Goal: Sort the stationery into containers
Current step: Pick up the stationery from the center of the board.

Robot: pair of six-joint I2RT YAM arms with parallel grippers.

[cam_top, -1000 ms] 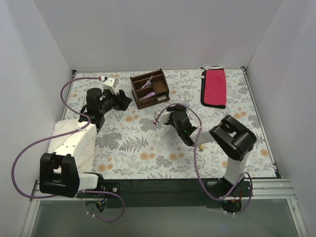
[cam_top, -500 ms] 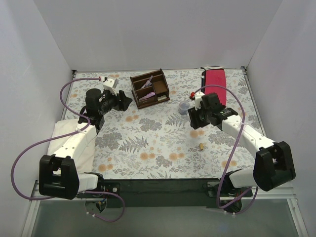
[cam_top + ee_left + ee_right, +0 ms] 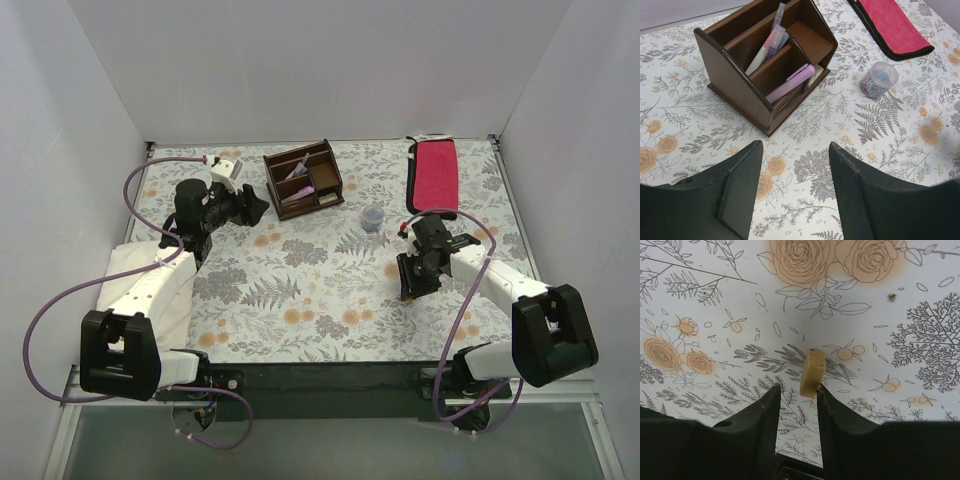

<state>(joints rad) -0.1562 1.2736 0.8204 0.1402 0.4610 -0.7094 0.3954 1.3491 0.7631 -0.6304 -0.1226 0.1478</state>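
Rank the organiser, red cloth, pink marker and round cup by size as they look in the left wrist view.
1. organiser
2. red cloth, partly cut off by the frame
3. pink marker and round cup: too close to rank

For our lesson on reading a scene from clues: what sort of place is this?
Probably a robotics test booth: plain white walls enclose a floral table, a left arm and right arm are bolted at its near edge, and an organiser holds pens.

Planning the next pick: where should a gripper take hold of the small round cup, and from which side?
Probably pinch the cup across its round side wall, coming straight down. It stands upright, free of the organiser and red cloth, so fingers fit on any two opposite sides.
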